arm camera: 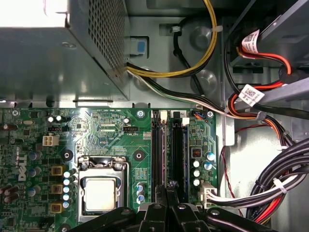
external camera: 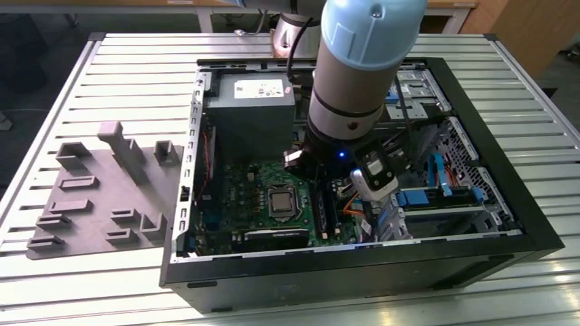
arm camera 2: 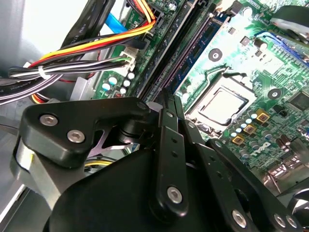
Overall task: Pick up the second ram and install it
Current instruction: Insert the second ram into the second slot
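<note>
While the exterior view takes in the whole open computer case [external camera: 507,224] with the grey tray [external camera: 100,197] lying outside it at nine o'clock, both wrist views look closely at the green motherboard [arm camera: 111,130] and its bare processor [arm camera: 100,193]. The gripper [arm camera: 167,193] hangs just above the black slot rails [arm camera: 178,150], its fingers [arm camera 2: 170,125] drawn nearly together. Whether they pinch anything I cannot tell. The second ram [arm camera 2: 203,41] appears to lie seated in a rail, between the processor and the cable bundle [arm camera 2: 82,53].

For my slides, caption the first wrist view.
Gripper closed over the black memory slots beside the CPU socket.
</note>
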You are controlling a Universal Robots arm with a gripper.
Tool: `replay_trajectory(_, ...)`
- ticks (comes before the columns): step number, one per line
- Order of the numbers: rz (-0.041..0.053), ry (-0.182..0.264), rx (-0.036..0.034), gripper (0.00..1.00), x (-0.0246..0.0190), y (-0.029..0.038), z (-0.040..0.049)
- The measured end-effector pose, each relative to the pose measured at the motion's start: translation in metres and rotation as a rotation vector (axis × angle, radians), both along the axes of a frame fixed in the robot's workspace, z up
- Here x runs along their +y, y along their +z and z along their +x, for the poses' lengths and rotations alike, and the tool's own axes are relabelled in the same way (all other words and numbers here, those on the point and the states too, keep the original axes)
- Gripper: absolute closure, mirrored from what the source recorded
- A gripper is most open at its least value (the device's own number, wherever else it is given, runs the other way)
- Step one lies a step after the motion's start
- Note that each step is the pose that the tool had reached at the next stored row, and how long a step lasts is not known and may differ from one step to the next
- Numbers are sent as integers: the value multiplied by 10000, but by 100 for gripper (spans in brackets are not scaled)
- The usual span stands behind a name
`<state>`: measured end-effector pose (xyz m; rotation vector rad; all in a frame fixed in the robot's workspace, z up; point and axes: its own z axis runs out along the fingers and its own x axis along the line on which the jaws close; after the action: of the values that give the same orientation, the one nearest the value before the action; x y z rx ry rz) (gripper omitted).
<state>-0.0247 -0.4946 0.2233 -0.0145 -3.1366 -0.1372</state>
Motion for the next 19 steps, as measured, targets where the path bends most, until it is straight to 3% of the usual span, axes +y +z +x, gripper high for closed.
replay_trajectory(19,-2,0,1,89,3,-60,-4)
